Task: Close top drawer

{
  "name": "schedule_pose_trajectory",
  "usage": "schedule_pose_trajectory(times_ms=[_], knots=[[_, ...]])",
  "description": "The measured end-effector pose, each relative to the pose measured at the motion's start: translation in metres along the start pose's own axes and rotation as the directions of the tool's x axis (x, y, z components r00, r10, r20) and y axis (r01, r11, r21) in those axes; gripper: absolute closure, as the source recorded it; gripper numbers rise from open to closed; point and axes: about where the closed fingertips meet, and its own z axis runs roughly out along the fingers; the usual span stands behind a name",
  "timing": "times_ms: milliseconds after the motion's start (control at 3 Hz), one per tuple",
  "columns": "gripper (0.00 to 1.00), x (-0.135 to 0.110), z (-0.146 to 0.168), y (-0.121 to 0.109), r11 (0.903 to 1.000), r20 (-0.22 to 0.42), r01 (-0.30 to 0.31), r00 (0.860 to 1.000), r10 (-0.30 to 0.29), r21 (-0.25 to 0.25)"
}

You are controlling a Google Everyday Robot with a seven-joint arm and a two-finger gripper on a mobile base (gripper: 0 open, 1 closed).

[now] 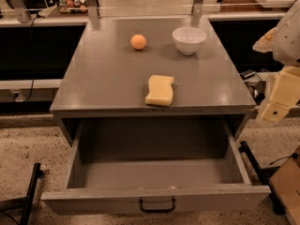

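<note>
The top drawer (154, 198) of the grey cabinet stands pulled far out toward the camera. Its flat grey front with a small dark handle (157, 205) is at the bottom of the view, and the inside shows bare grey. My gripper (277, 102), pale cream, hangs at the right edge of the view. It is beside the cabinet's right front corner, above and behind the drawer front, and touches nothing that I can see. The lower drawers are hidden under the open one.
On the cabinet top (103, 78) lie a yellow sponge (160, 90) near the front edge, an orange ball (138, 41) and a white bowl (189, 40) further back. A black bar (30, 191) lies on the floor at left. A cardboard box (288, 184) stands at lower right.
</note>
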Motion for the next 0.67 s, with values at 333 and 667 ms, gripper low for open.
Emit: schedule_pose_trajectory(times_ms=[333,667], knots=[[0.0,0.0,0.0,-0.0001,1.0,0.0,0.0,1.0,0.0,0.0],[0.0,-0.0006,-0.0002,-0.005,0.9999,0.018,0.003,1.0,-0.003,-0.012]])
